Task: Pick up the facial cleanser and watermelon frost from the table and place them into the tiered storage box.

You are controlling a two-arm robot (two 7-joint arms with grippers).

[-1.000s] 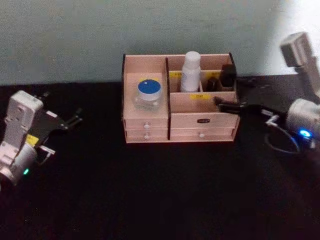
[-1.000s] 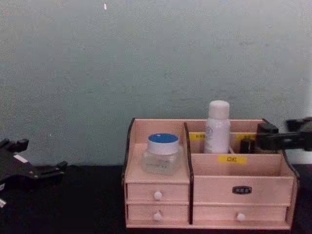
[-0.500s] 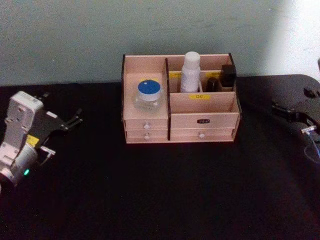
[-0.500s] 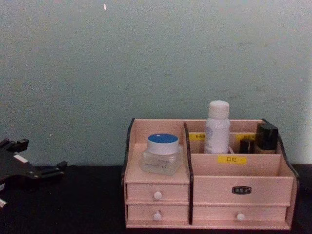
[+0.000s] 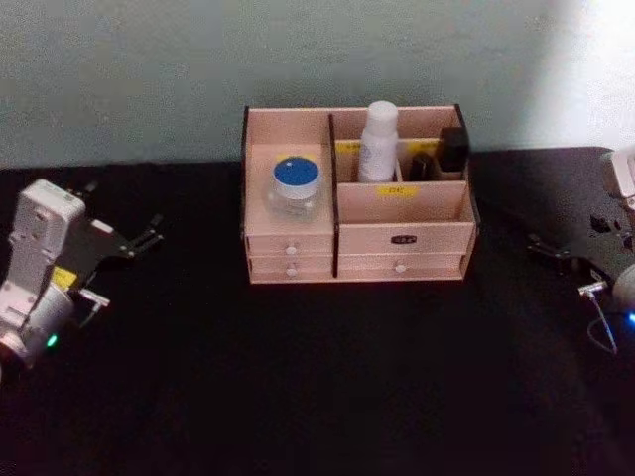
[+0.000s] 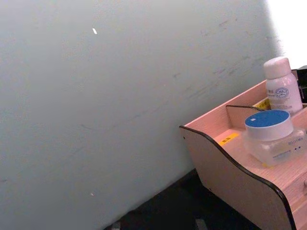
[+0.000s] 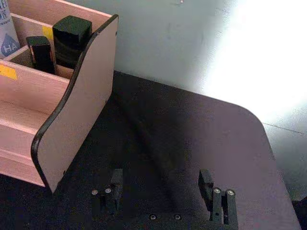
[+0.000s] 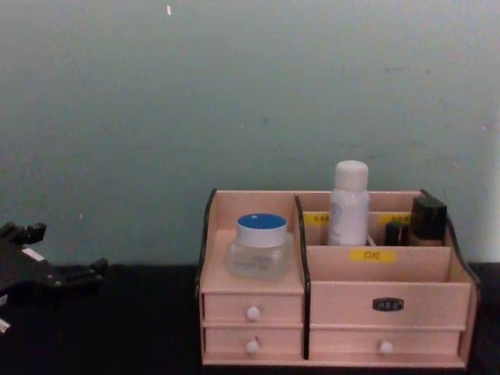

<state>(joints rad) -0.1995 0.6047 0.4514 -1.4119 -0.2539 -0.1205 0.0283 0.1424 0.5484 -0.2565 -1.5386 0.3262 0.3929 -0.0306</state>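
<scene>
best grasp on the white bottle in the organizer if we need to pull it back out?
Grip the white bottle at its cap and neck, coming straight down. It stands upright in a rear compartment of the organizer; the dividers hide its lower body, and small dark bottles crowd the right side.

— Where is the left arm?

— At the desk's (image 5: 298,397) left edge, low over the surface. Its white wrist housing angles up toward the back, and the left hand (image 5: 149,236) points inward across the desk with its dark fingers parted, holding nothing.

— And the right arm?

— At the right edge of the desk, also low. The right hand (image 7: 163,189) faces inward; in the right wrist view its two black fingers (image 7: 114,184) stand wide apart with bare desk between them.
</scene>
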